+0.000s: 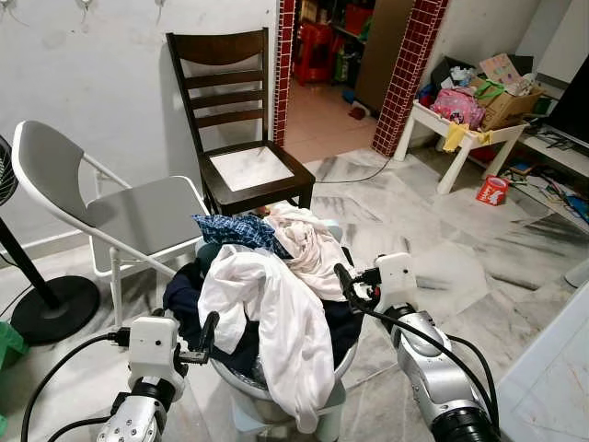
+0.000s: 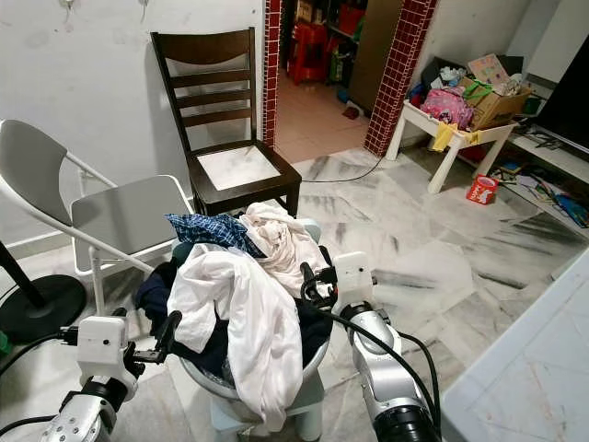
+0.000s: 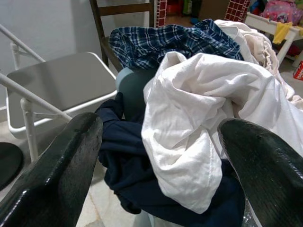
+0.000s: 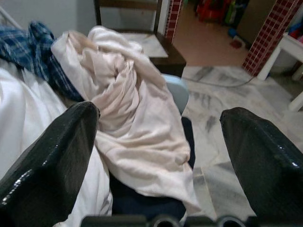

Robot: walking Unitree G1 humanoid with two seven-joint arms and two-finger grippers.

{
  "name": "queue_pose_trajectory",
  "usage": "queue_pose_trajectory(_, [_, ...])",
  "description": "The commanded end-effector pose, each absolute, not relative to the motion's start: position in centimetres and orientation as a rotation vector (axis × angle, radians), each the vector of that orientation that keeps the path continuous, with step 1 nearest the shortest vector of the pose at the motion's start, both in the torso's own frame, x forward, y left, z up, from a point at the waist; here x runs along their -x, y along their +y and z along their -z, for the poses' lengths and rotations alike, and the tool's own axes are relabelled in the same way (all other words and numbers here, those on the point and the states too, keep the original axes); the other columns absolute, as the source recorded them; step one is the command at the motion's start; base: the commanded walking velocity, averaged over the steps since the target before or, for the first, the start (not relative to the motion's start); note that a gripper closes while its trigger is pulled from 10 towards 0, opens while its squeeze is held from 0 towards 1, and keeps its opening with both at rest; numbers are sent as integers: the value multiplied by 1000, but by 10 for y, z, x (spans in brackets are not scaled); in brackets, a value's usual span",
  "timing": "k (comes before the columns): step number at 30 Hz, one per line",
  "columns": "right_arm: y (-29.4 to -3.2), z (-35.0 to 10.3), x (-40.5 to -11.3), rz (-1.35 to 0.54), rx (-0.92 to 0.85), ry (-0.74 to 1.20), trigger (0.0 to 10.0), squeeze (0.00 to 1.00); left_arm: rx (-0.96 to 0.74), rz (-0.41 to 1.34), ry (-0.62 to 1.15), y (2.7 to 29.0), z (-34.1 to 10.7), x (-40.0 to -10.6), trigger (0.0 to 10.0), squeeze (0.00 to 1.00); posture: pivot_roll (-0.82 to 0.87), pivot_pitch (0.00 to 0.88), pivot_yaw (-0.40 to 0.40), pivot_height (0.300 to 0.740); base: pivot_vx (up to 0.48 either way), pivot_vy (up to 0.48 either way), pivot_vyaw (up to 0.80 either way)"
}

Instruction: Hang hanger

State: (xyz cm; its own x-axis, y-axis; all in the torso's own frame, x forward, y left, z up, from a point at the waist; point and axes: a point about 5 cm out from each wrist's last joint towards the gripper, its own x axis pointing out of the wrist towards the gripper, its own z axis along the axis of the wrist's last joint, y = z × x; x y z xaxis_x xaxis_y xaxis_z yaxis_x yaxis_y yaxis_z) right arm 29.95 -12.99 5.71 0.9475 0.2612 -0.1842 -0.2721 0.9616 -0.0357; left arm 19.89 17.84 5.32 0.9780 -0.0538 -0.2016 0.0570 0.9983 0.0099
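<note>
A round basin [image 1: 344, 360] on a pale blue stool [image 1: 247, 416] is heaped with clothes right in front of me. A white shirt [image 1: 276, 313] hangs over its front rim. On top lie a cream garment [image 1: 308, 244] and a blue plaid shirt [image 1: 235, 230], with a navy garment [image 1: 184, 290] at the left side. My left gripper [image 1: 204, 343] is open at the basin's left, its fingers [image 3: 71, 161] pointing at the white shirt [image 3: 199, 118]. At the right of the pile, my right gripper [image 1: 348, 284] is open and faces the cream garment [image 4: 132, 113].
A dark wooden chair [image 1: 244, 166] stands against the white wall behind the basin, with a grey folding chair [image 1: 129, 212] to its left. A fan base [image 1: 51, 308] sits far left. A cluttered white table [image 1: 465, 133] and a red can [image 1: 492, 191] are at the right.
</note>
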Motion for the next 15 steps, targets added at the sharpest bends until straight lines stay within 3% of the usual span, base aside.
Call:
queue_pose_trajectory(1, [-128, -59, -302, -292, 74, 175, 10000, 0, -20, 50, 211, 177, -51, -198, 10000, 0, 98, 12, -82, 740, 0, 0, 0])
queue_pose_trajectory(4, [-119, -56, -298, -375, 69, 197, 10000, 0, -21, 46, 217, 177, -50, -196, 10000, 0, 100, 14, -86, 740, 0, 0, 0])
queue_pose_trajectory(5, [-107, -49, -292, -500, 107, 248, 10000, 0, -24, 40, 228, 178, -47, -193, 10000, 0, 99, 15, -86, 740, 0, 0, 0])
queue_pose_trajectory(9, [-97, -32, -279, -659, 204, 356, 10000, 0, -23, 24, 282, 184, -36, -179, 10000, 0, 102, 17, -92, 740, 0, 0, 0])
queue_pose_trajectory(15, [-90, -21, -272, -722, 250, 417, 10000, 0, -33, 14, 310, 188, -30, -169, 10000, 0, 116, 21, -98, 740, 0, 0, 0])
